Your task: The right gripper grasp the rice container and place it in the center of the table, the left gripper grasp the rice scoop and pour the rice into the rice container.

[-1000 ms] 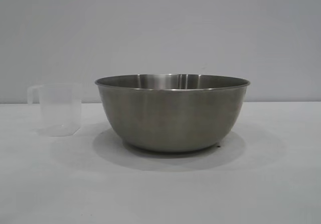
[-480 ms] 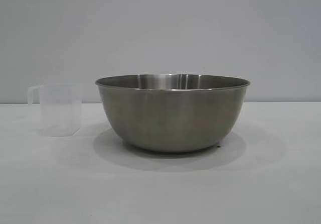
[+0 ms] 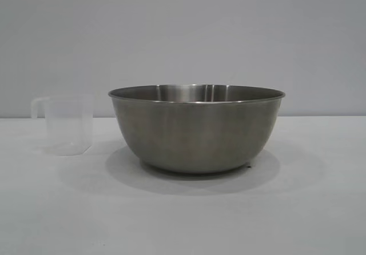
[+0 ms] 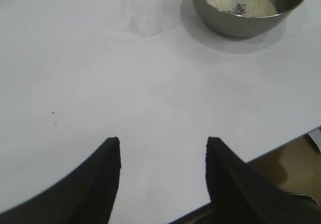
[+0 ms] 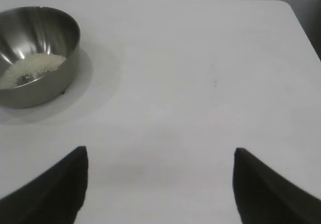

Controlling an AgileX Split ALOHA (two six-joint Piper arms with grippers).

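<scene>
**Rice lies in the steel bowl, empty cup stands beside it, both grippers apart from them**

The stainless-steel mixing bowl (image 3: 197, 128) stands upright near the middle of the white counter (image 3: 183, 220). In the exterior view it takes the centre, with its rolled rim level and a soft shadow around its base.

The clear plastic measuring cup (image 3: 68, 124) stands upright at about 9 o'clock from the bowl, near it but not touching; a strip of bare counter shows between them. Its handle points away from the bowl, toward 9 o'clock. The cup looks empty.

The wrist views look down into the bowl. A loose heap of pale rice (image 4: 242, 2) lies at its bottom, and the right wrist view shows the same grains (image 5: 31, 69) spread low inside the bowl (image 5: 35, 53).

The left gripper (image 4: 163, 148) is above the bare counter, well apart from the bowl (image 4: 248, 13) and from the cup (image 4: 146, 12). Its two black fingers are spread wide and hold nothing.

The right gripper (image 5: 159, 156) is also over the bare counter, well apart from the bowl. Its fingers stand very wide and hold nothing.

Neither gripper shows in the exterior view.
</scene>
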